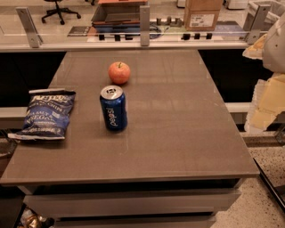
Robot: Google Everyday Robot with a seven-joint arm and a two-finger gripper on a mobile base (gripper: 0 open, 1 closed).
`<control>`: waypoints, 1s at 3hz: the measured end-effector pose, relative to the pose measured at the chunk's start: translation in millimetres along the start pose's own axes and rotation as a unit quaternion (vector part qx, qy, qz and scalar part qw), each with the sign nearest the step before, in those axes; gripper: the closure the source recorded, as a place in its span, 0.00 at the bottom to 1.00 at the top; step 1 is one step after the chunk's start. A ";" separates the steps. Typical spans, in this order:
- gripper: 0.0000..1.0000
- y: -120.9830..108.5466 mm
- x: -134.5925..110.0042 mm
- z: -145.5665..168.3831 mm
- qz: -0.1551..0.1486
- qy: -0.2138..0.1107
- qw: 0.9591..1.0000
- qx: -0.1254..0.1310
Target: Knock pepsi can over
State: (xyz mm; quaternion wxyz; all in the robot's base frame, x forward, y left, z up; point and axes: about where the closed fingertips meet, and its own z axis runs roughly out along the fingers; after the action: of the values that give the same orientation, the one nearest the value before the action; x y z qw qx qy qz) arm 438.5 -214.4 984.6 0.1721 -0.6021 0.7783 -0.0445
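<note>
The pepsi can (pixel 113 108) is dark blue with white lettering and a silver top. It stands upright on the grey-brown table (pixel 178 133), left of the middle. My gripper (pixel 262 109) is a pale cream shape at the right edge of the camera view. It hangs beyond the table's right side, far from the can and touching nothing.
A red-orange apple (pixel 119 72) sits just behind the can. A flat blue chip bag (pixel 44 114) lies near the table's left edge. A glass partition with metal posts (pixel 144 24) runs along the far edge. A cardboard box (pixel 202 13) stands behind it.
</note>
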 end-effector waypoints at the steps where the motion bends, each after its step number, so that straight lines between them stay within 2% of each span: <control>1: 0.00 0.0 0.0 0.0 0.000 0.000 1.000 0.000; 2: 0.00 -0.5 -7.5 1.0 -0.001 -0.019 1.000 0.003; 3: 0.00 -3.9 -30.7 15.7 0.006 -0.078 0.997 -0.003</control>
State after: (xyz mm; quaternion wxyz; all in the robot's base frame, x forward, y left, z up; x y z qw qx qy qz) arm 453.7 -184.0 977.5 0.2313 -0.5997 0.7661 0.0060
